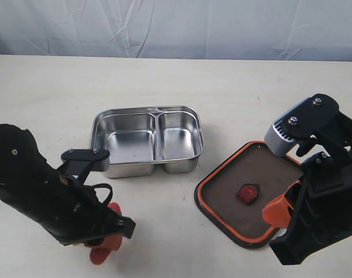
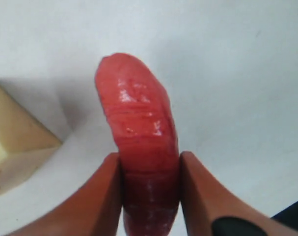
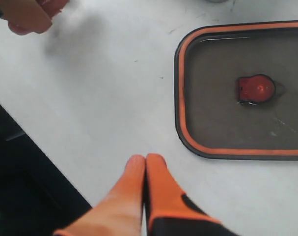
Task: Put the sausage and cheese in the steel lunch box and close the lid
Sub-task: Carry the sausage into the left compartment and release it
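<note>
Grip comes first: the left gripper (image 2: 149, 164) is clamped on the sausage (image 2: 136, 118). Its orange fingers (image 2: 99, 201) pinch it around the middle, so an end of the glossy red body sticks out on each side. That hold could let it pivot or slip, so the carry should be slow and level. Just beside it on the table (image 1: 164, 81) lies the cheese (image 2: 16, 132), not yet picked. Farther out, toward the middle of the table, sits the steel lunch box (image 1: 135, 169), both compartments bare; the larger one looks the easier target, with the release made low inside the walls. The right gripper (image 3: 145, 160) hangs with its fingers pressed together on nothing beside the lid (image 3: 227, 123), which lies seal-side up, apart from the box.
</note>
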`<state>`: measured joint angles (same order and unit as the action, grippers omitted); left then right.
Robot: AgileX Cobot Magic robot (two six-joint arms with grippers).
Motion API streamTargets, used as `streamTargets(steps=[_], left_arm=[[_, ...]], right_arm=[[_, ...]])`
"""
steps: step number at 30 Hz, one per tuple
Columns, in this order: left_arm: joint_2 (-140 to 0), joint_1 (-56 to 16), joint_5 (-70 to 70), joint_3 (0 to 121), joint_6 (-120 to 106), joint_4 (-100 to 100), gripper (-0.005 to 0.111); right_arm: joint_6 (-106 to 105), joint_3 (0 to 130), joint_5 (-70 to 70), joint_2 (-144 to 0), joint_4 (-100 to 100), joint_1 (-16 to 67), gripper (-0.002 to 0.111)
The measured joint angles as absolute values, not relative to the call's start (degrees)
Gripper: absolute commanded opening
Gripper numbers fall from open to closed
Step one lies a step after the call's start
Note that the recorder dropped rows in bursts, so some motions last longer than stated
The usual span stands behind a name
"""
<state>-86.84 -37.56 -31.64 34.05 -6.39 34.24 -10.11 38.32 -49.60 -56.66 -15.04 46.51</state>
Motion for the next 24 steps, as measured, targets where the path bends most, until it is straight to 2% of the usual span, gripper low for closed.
streamTargets(steps=[6, 13, 24], left_arm=[[-81.0, -37.56, -29.76, 37.28, -6.5, 32.82, 0.0], [-80.09, -37.34, -20.41, 42.27, -5.69, 27.78, 0.0], [-90.22, -29.51, -18.91, 50.68, -3.84, 23.96, 0.0]], right_arm=[[-10.11, 38.32, -49.6, -56.66, -14.93, 46.51, 0.0], [-9.33, 38.32, -49.6, -56.66, -14.7, 46.51, 0.0], [-8.03, 38.32, -49.65, -56.66, -14.6, 46.51, 0.0]])
